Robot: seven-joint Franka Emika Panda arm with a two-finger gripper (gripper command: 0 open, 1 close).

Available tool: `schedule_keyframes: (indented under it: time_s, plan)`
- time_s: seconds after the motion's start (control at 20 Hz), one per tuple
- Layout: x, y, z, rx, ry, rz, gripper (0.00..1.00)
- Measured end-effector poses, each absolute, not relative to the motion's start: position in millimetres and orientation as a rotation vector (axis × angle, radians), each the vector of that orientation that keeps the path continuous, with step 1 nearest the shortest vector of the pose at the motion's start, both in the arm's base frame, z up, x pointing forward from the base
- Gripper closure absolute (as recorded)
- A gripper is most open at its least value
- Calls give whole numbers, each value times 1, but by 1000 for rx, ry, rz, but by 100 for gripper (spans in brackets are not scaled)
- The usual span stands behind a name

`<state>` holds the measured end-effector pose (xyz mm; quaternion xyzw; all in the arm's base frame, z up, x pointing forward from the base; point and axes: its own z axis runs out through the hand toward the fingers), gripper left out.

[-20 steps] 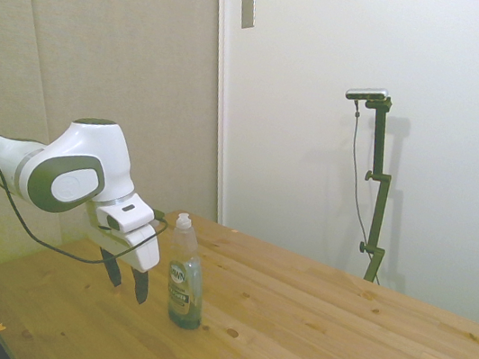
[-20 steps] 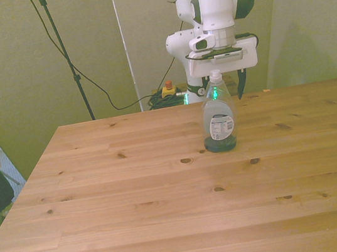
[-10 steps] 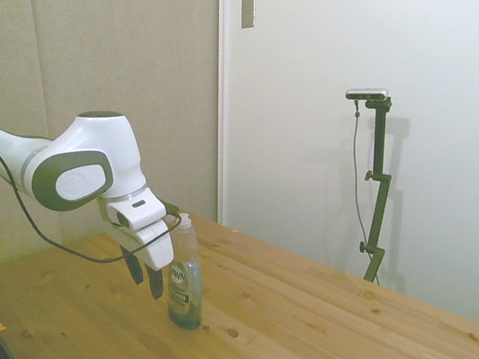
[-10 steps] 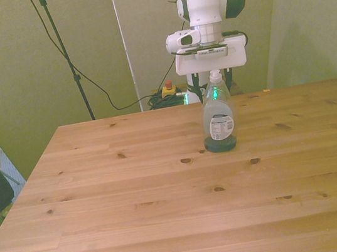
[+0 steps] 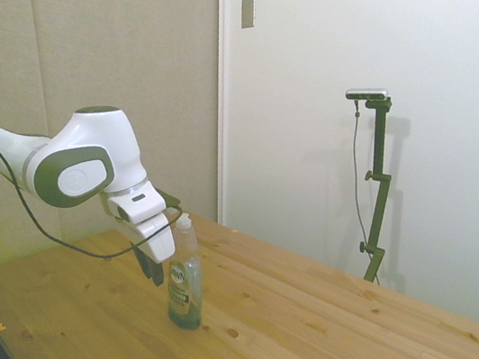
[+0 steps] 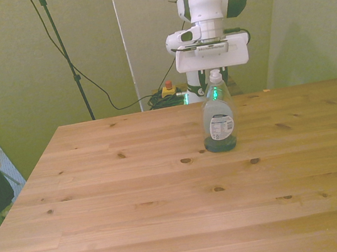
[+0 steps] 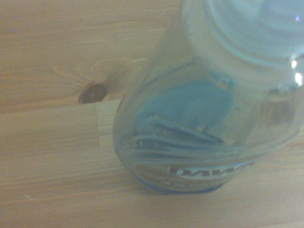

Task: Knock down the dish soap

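Dish soap (image 5: 186, 279) is upright on the wooden surface (image 5: 306, 336), so the job is not done: the bottle has to end up lying on its side and it is standing straight on its base. In the front view it (image 6: 218, 117) sits toward the far edge of the surface (image 6: 169, 214), a little to the front view's right of the middle, white cap up, label facing the room.

From the side, the end effector (image 5: 155, 268) is tucked in just behind the bottle's upper half, tilted forward, its white housing level with the neck and cap. It looks to be touching the bottle or a hair short of it; I cannot tell which from where I stand. From across the surface, the arm's flat white body (image 6: 211, 54) sits directly above and behind the cap, and the fingers are hidden by the bottle, so I cannot tell whether they are apart or together.

The wrist camera is filled by the bottle (image 7: 209, 109) seen from above and close by, blurred, with a knot in the wood (image 7: 92, 92) just beside its base.

My reading is that the approach is finished and the push itself is what remains. Pressure high on the bottle, near the neck, ought to tip it toward the open stretch of surface, since it is tall and narrow at the base.
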<state>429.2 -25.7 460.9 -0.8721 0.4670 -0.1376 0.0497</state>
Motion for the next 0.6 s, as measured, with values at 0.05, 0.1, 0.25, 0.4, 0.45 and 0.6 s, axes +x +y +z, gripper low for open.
schedule_keyframes:
  time_s: [0.05, 0.1, 0.25, 0.4, 0.45, 0.6]
  plan:
    - [432, -25, 463, -2647, 1427, -432, 100]
    - [435, -25, 464, -2636, 1437, -441, 100]
    - [449, -24, 466, -2606, 1464, -464, 100]
    - [470, -27, 467, -2575, 1509, -500, 100]
    - [478, -29, 467, -2565, 1524, -507, 100]
    - [505, -41, 463, -2529, 1585, -527, 100]
